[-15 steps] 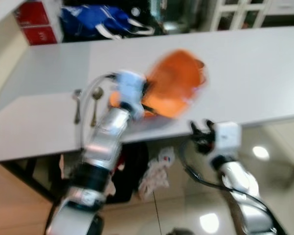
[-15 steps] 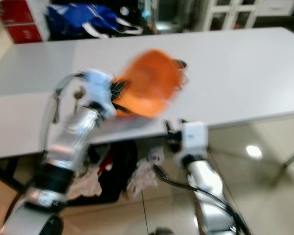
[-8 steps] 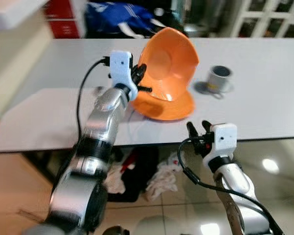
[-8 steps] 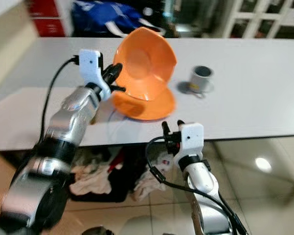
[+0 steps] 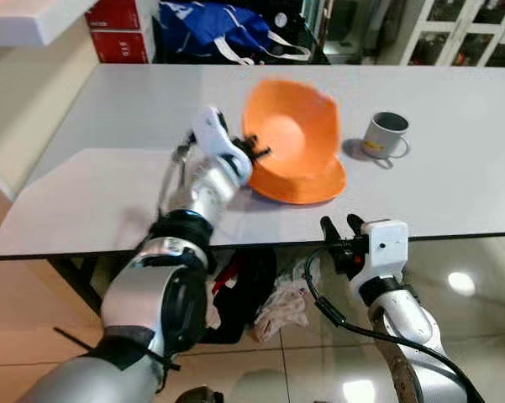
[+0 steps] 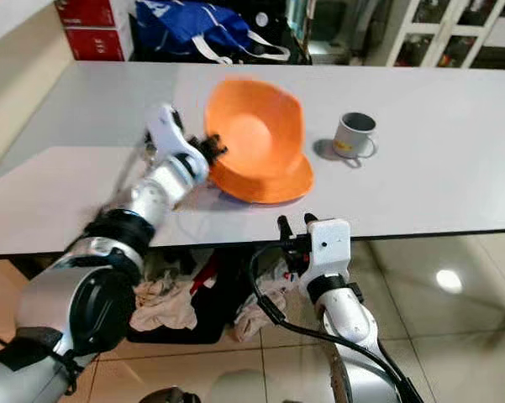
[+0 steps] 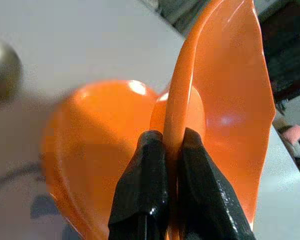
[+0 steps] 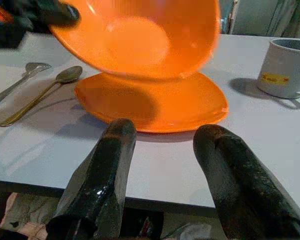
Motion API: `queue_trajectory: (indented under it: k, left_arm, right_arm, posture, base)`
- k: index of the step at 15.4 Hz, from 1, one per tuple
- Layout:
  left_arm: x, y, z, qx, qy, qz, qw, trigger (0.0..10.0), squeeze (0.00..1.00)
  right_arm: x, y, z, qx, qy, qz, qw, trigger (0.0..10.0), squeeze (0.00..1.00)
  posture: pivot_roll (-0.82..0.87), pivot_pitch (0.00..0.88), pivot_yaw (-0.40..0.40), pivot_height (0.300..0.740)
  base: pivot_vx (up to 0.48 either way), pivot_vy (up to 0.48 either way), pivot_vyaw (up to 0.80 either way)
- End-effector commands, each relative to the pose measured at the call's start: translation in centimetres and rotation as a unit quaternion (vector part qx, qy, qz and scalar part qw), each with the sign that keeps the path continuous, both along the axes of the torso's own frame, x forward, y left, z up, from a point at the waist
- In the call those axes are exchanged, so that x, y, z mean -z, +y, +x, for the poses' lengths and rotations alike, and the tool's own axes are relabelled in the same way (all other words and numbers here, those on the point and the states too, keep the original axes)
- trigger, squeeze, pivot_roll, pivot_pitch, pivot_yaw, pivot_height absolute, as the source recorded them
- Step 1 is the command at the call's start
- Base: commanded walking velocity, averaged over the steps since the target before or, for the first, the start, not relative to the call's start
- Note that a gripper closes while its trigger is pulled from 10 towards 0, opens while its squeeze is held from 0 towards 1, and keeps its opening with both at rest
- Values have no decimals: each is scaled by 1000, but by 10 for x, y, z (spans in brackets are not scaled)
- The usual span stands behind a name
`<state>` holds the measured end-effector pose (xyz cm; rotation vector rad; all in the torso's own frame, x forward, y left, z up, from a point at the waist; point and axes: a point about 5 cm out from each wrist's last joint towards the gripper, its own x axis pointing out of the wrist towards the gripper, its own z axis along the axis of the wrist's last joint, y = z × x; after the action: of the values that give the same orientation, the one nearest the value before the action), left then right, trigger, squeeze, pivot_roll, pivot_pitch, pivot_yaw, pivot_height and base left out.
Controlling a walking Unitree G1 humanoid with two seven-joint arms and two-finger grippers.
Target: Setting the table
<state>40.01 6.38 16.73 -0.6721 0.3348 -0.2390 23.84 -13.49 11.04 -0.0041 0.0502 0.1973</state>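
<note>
Glossy orange bowl (image 5: pixel 290 134) pinched by left gripper (image 5: pixel 250 151).

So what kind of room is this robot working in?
Probably a dining area in a home: a long white table holds an orange plate, a grey mug and cutlery, with white glass-door cabinets behind. The left gripper holds an orange bowl.
</note>
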Motion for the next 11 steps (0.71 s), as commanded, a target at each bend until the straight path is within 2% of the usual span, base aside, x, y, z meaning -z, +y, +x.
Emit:
queue_trajectory:
  k: [1,3,5,11]
  left_arm:
    - [-19,-10,5,2,-10,-26,1000,0,0]
    - [-17,-16,3,2,5,-40,999,0,0]
    - [-7,-21,0,-1,31,-37,999,0,0]
    - [6,-18,-3,-33,79,-29,996,0,0]
  right_arm:
    - [-2,-2,-3,5,0,-6,1000,10000,0]
    - [-2,-1,-4,5,2,-6,1000,10000,0]
    - [-2,-1,-6,6,4,-7,1000,10000,0]
    - [-1,-1,-9,8,9,-9,1000,10000,0]
  posture:
    - [-162,43,19,736]
    - [-169,46,22,736]
    - [-175,48,25,736]
    - [-190,53,31,736]
  base:
    - [0,0,0]
    - [0,0,0]
    - [0,0,0]
    - [0,0,0]
